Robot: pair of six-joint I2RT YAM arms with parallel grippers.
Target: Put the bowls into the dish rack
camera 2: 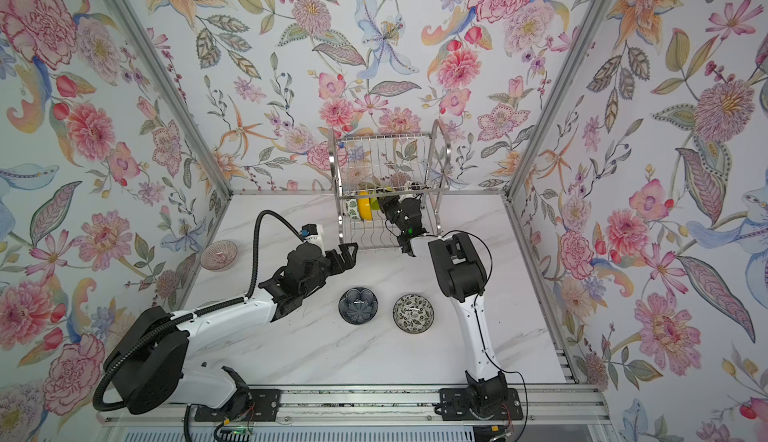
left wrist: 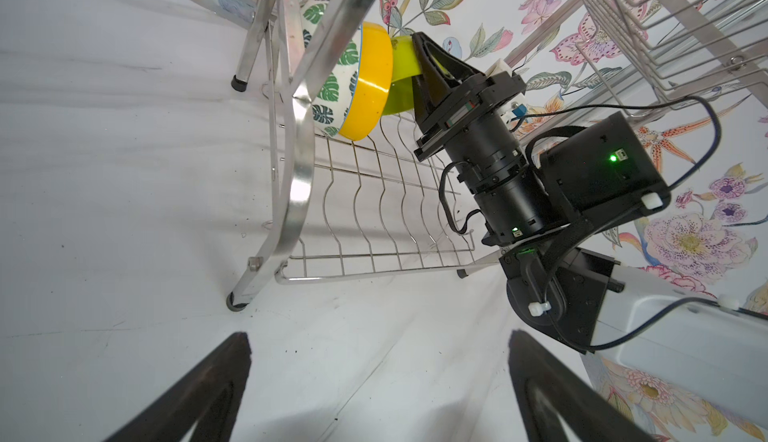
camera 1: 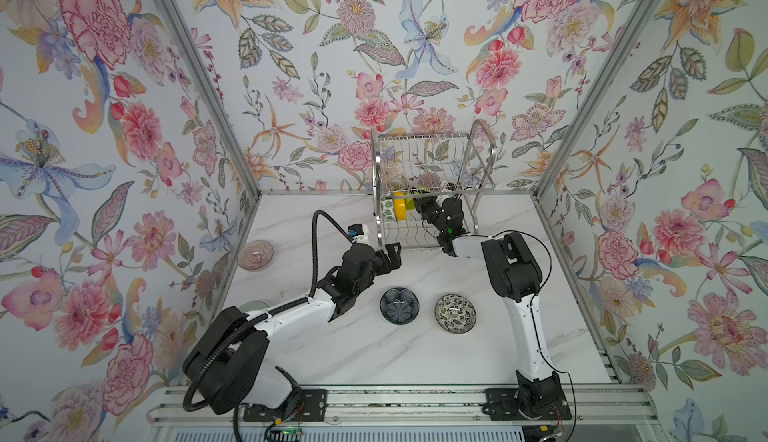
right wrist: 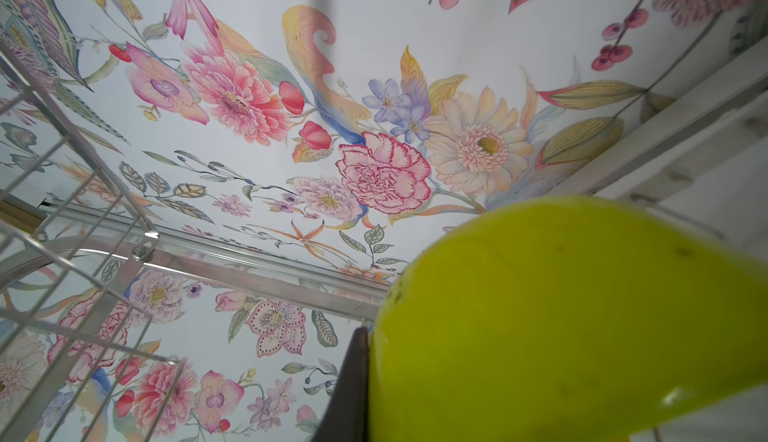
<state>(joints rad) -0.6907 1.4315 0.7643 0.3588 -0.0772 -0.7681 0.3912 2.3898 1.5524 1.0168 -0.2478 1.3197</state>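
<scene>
The steel dish rack (camera 1: 376, 170) stands at the back of the table. On its lower shelf a green-leaf white bowl (left wrist: 332, 86) and a yellow bowl (left wrist: 368, 86) stand on edge at the left end. My right gripper (camera 1: 422, 205) reaches into that shelf, shut on the rim of a lime green bowl (right wrist: 561, 315) that leans against the yellow one. One finger (right wrist: 353, 377) shows beside the bowl; the other is hidden. My left gripper (camera 1: 392, 253) hangs open and empty over the table, before the rack's left foot.
On the table lie a dark blue bowl (camera 1: 400, 305) and a black-white floral bowl (camera 1: 455, 313), both upright between the arms. A pink glass bowl (camera 1: 255, 255) sits by the left wall. A pale green bowl (camera 1: 253, 306) peeks from under the left arm.
</scene>
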